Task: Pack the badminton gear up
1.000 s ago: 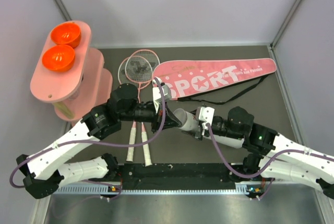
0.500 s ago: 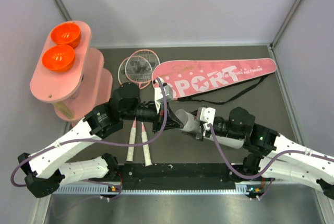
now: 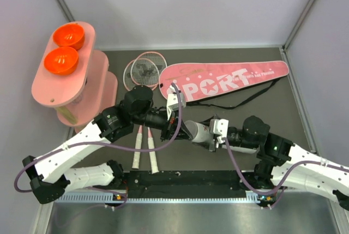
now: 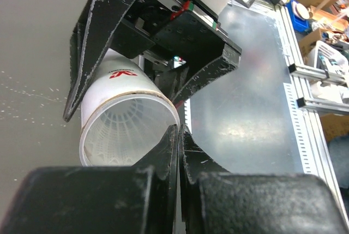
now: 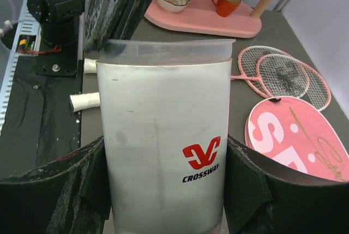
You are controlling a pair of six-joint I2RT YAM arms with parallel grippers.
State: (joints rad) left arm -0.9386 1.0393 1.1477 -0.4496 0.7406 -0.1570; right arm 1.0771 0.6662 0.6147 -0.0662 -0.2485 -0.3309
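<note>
Tube (image 3: pixel 195 130) held across its middle by right fingers (image 5: pixel 60 190), between the two arms. Left wrist view alone: left fingers (image 4: pixel 158 163) pressed shut at the tube's open rim, shuttlecock (image 4: pixel 122 136) feathers inside. Top view alone: rackets (image 3: pixel 143 73) and bag (image 3: pixel 229 78) flat on the surface (image 3: pixel 272 114) behind.
</note>
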